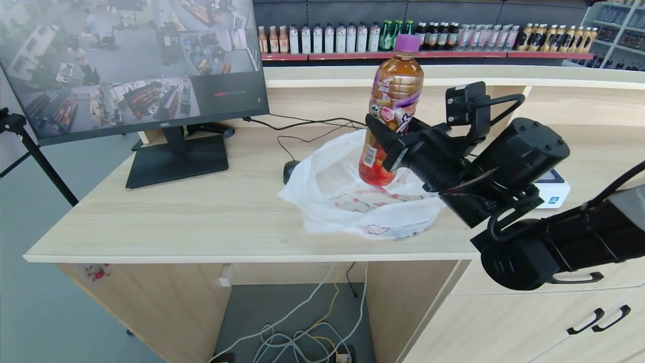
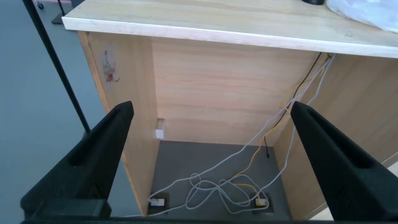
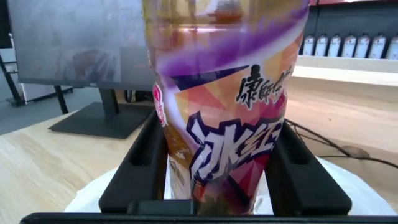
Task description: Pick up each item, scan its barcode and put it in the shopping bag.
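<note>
The right gripper (image 1: 389,142) was clamped on the bottle (image 1: 392,101), held nearly upright over the bag (image 1: 342,201) on the counter (image 1: 201,212). The step likely called for lowering it straight into the bag's mouth and releasing only once it was supported. The left gripper (image 2: 211,112) stood spread wide and empty, near counter level. The bag's opening was hard to make out, and the arm hid its right side.

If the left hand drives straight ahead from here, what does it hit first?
The left hand would probably reach the desk's back panel; the hanging cables lie near that line and may snag first.
</note>
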Robot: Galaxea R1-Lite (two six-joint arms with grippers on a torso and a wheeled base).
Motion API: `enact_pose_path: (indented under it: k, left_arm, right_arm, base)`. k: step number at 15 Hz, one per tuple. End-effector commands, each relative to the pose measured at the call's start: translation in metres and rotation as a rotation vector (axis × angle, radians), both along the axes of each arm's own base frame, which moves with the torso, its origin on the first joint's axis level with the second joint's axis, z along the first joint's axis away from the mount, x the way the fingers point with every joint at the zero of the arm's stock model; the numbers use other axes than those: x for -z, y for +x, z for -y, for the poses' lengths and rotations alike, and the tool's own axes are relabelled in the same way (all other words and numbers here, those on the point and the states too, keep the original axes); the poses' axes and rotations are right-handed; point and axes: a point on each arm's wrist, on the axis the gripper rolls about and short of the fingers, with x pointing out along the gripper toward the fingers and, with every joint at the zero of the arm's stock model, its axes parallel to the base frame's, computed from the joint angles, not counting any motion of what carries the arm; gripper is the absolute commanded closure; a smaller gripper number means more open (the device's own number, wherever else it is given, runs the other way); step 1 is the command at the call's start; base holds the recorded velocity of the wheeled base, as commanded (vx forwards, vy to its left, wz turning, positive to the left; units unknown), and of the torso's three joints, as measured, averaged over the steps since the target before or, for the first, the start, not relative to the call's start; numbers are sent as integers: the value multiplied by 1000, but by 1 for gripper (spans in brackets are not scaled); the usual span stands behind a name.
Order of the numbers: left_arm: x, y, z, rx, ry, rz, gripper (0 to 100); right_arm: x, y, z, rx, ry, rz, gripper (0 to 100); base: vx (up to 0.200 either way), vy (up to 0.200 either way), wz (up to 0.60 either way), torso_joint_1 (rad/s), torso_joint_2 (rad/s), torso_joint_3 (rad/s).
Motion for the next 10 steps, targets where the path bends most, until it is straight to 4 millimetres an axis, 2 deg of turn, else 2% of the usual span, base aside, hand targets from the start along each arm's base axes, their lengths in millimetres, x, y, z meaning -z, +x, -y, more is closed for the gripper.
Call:
enact_pose_path:
  k: [1, 3, 10]
  left_arm:
    - [0, 0, 0, 0, -1, 0, 0]
    - [0, 0, 0, 0, -1, 0, 0]
    - [0, 0, 0, 0, -1, 0, 0]
  right_arm:
    - [3, 16, -13, -9, -6, -6, 100]
    - [1, 35, -24, -11, 1, 4, 100]
    - [15, 69, -42, -18, -38, -68, 100]
  base:
    - [0, 0, 0, 0, 0, 0]
    - [0, 0, 0, 0, 0, 0]
    - [0, 0, 0, 0, 0, 0]
